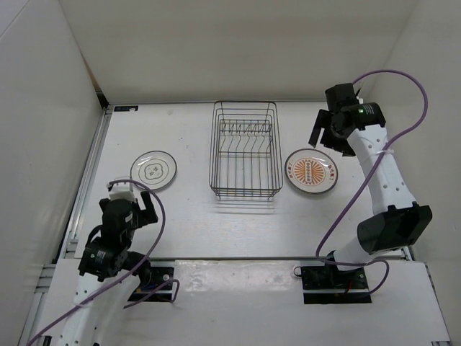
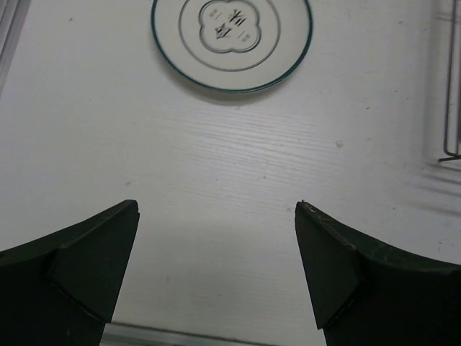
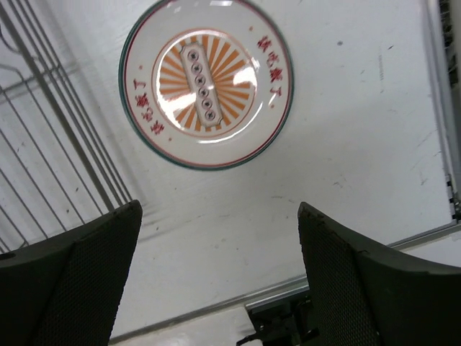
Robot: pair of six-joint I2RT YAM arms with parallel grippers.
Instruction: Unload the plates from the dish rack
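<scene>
The dark wire dish rack stands mid-table, and I see no plate between its prongs. A pale plate with grey marks lies flat on the table to its left, seen also in the left wrist view as the plate. The plate with the orange sunburst lies flat to the rack's right, large in the right wrist view. My left gripper hangs open just short of the grey-marked plate. My right gripper is open, raised beyond the sunburst plate. Both hold nothing.
White walls close in the table at the back and both sides. An aluminium rail runs along the left edge. Purple cables loop off both arms. Rack wires and the rack's corner show at the wrist views' edges.
</scene>
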